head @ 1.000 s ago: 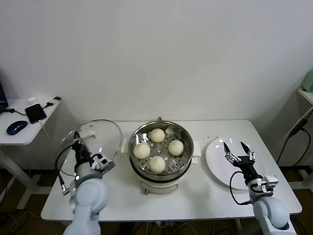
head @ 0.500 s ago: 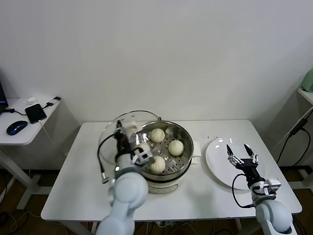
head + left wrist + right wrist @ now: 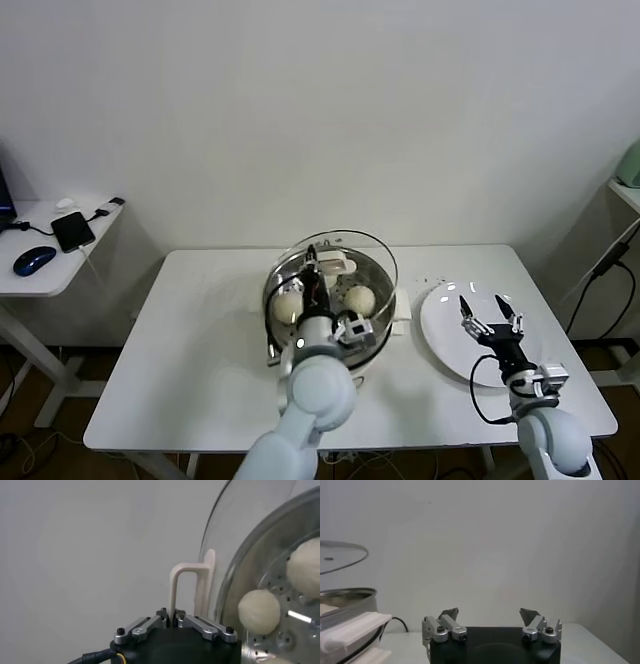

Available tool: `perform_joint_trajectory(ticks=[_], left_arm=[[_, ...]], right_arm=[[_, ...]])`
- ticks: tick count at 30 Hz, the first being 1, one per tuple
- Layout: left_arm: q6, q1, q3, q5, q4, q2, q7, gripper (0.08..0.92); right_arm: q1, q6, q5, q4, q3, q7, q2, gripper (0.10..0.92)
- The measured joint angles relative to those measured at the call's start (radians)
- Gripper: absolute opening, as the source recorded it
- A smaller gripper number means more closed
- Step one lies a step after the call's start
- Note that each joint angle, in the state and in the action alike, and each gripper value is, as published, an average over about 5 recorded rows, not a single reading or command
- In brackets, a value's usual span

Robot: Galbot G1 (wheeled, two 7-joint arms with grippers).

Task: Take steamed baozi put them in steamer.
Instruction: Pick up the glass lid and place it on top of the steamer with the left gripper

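The steamer (image 3: 383, 318) stands mid-table, a shiny steel pot on a white base. A round glass lid (image 3: 365, 255) hangs tilted over it, and my left gripper (image 3: 316, 272) is shut on its cream handle (image 3: 336, 264). In the head view two steamed baozi (image 3: 288, 304) (image 3: 360, 299) show on the perforated tray; my arm and the lid hide the rest. The left wrist view shows my left gripper (image 3: 171, 616) pinching the handle (image 3: 182, 577), with baozi (image 3: 258, 611) (image 3: 306, 560) behind the glass. My right gripper (image 3: 490, 313) (image 3: 490, 614) hovers open and empty over the plate.
A flat white plate (image 3: 448, 325) lies at the table's right, with nothing on it. A side table (image 3: 40, 270) at far left holds a phone (image 3: 72, 230) and a mouse (image 3: 33, 260). A wall runs close behind the table.
My left arm has carried the glass lid from the table's left side rightward until it hangs over the steamer. The right gripper has barely moved.
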Motion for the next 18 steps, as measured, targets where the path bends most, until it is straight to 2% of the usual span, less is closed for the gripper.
perform_joint_trajectory(ticks=[18], left_arm=[[0.000, 0.018, 0.027, 0.101, 0.092, 0.000, -0.046, 0.162]], right_arm=[[0.005, 0.005, -0.007, -0.011, -0.007, 0.000, 0.007, 0.823]])
